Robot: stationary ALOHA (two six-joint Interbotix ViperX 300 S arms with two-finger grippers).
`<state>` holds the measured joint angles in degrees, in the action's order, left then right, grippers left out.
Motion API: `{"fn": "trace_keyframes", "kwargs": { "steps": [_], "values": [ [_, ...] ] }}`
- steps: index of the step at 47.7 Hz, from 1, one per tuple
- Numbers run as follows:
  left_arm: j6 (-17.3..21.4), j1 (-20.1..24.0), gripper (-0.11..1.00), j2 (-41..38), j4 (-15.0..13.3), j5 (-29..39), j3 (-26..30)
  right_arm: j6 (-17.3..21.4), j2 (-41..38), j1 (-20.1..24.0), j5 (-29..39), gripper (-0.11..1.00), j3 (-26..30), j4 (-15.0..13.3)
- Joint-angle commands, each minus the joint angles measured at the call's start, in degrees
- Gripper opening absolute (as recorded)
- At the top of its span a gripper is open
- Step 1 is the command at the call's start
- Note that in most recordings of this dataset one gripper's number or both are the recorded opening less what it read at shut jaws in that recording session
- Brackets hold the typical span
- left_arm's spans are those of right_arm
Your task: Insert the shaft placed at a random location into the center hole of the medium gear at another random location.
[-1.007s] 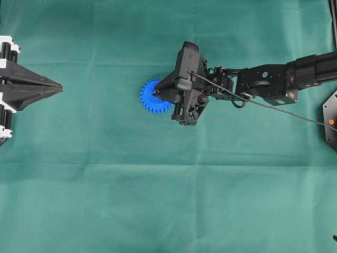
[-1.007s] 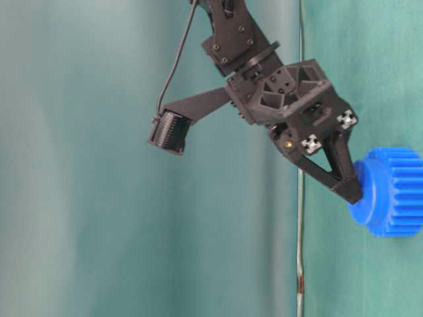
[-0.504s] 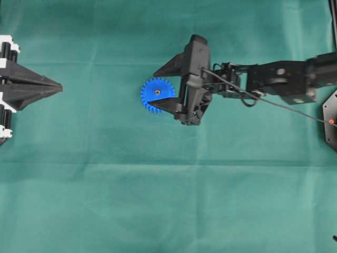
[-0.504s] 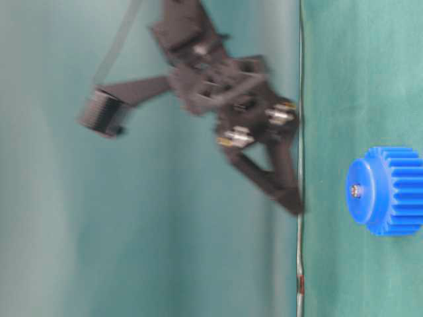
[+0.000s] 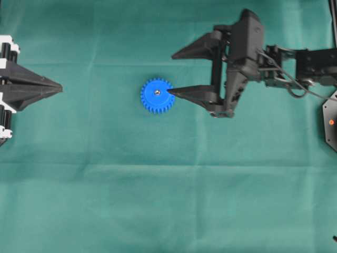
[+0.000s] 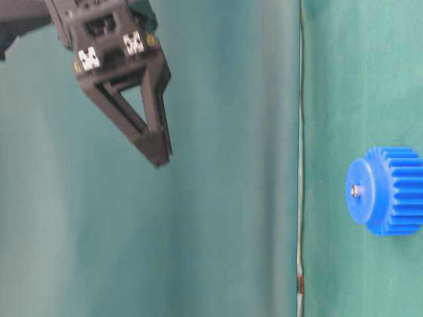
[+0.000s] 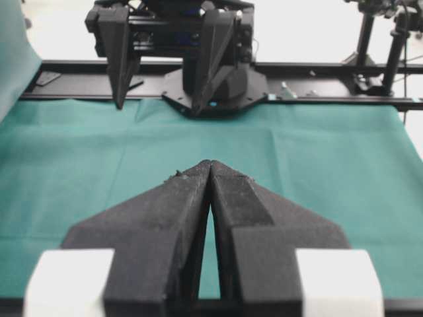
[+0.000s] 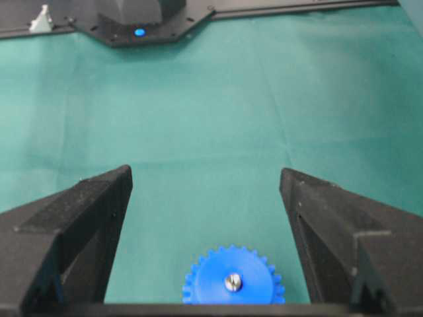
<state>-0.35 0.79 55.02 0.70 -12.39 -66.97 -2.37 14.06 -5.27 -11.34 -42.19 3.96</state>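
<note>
Green cloth covers the counter (image 5: 158, 200), and my right pincer (image 5: 172, 73) hangs above it, spread wide and holding nothing.
Just beyond its lower fingertip I see the medium gear (image 5: 157, 95) lying flat, the shaft (image 8: 232, 282) standing in its center hole (image 5: 157, 92); my left pincer (image 7: 210, 173) sits pressed together, well apart from it at the cloth's far edge.
</note>
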Motion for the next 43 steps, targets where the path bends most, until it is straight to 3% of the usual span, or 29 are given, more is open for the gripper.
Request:
{"fn": "trace_keyframes", "kwargs": {
  "steps": [1,25,43],
  "values": [
    [0.00,0.09,0.00,-0.44,0.18,-0.35,1.32,-0.62,3.52,0.00,-0.35,0.89,-1.32,0.09],
    [0.00,0.09,0.00,-0.44,0.18,-0.18,1.23,-0.18,20.48,-0.09,0.26,0.89,-14.15,0.26],
    [0.00,0.09,0.00,-0.44,0.09,0.18,1.23,-0.09,22.41,-0.09,0.44,0.89,-16.26,0.35]
  ]
}}
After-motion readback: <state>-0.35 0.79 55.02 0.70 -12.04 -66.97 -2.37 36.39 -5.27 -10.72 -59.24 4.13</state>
